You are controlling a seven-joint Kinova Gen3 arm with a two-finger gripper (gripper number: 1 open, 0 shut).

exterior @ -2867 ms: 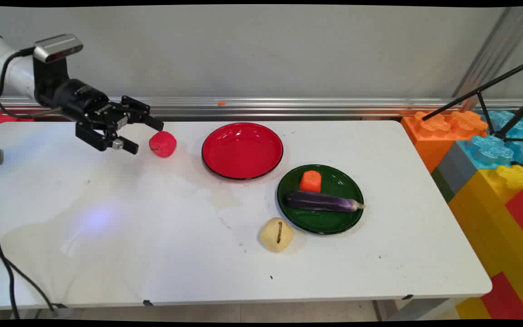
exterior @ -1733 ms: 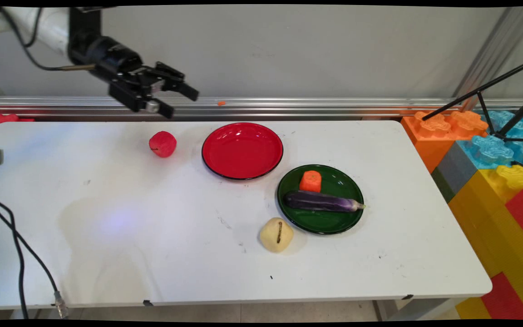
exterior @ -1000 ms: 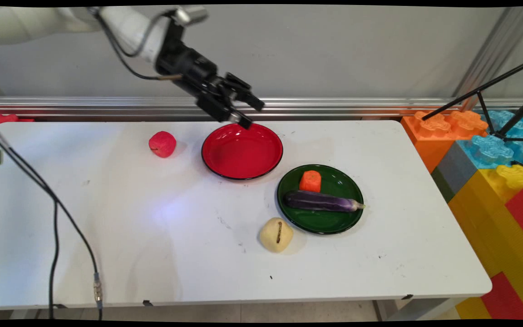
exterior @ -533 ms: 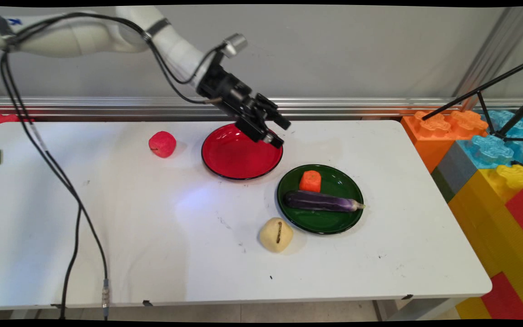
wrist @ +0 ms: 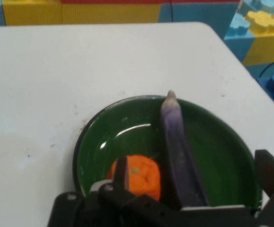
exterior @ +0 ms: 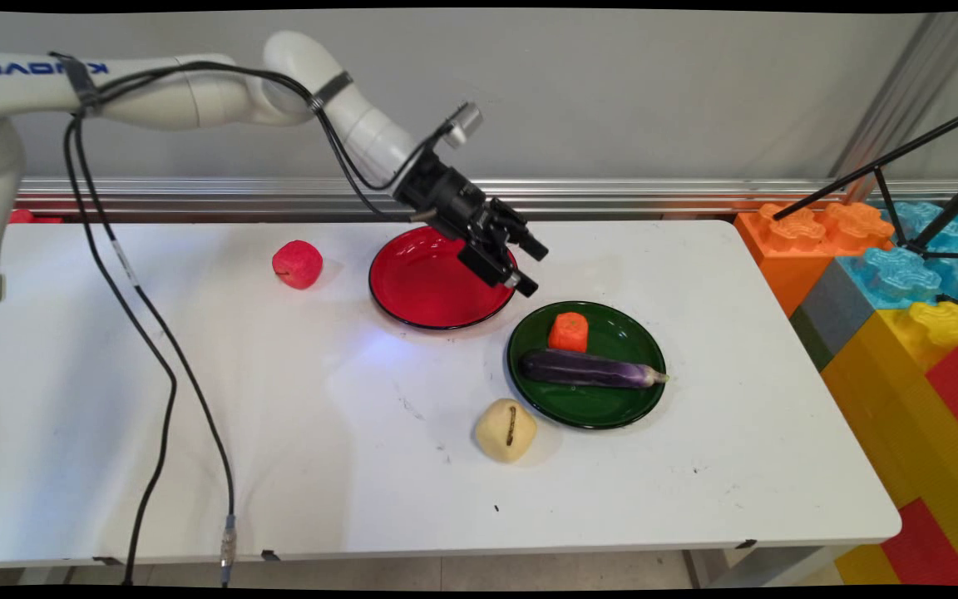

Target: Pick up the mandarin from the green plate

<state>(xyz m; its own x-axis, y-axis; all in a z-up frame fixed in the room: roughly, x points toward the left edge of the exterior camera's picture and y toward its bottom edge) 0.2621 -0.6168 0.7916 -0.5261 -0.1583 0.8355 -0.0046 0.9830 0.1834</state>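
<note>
My gripper (exterior: 534,269) hangs open and empty over the right rim of the red plate (exterior: 412,291), pointing down and right. Just beyond its fingertips lies the green plate (exterior: 612,408), which holds an orange carrot piece (exterior: 569,331) and a purple eggplant (exterior: 591,369). In the hand view the green plate (wrist: 104,123) fills the middle. There the carrot piece (wrist: 139,175) sits just ahead of the left finger (wrist: 121,172), with the eggplant (wrist: 177,142) lying lengthwise between the fingers. A red apple (exterior: 298,264) rests left of the red plate.
A pale potato (exterior: 506,429) lies on the table by the green plate's near-left rim. Big toy blocks (exterior: 903,291) and a black tripod (exterior: 903,158) stand past the table's right edge. Black cables (exterior: 155,374) hang over the left half. A metal rail (exterior: 654,195) runs along the back.
The arm left the apple at the left, rose, and swung right across the red plate, descending towards the green plate. The gripper stayed open and empty; no object moved.
</note>
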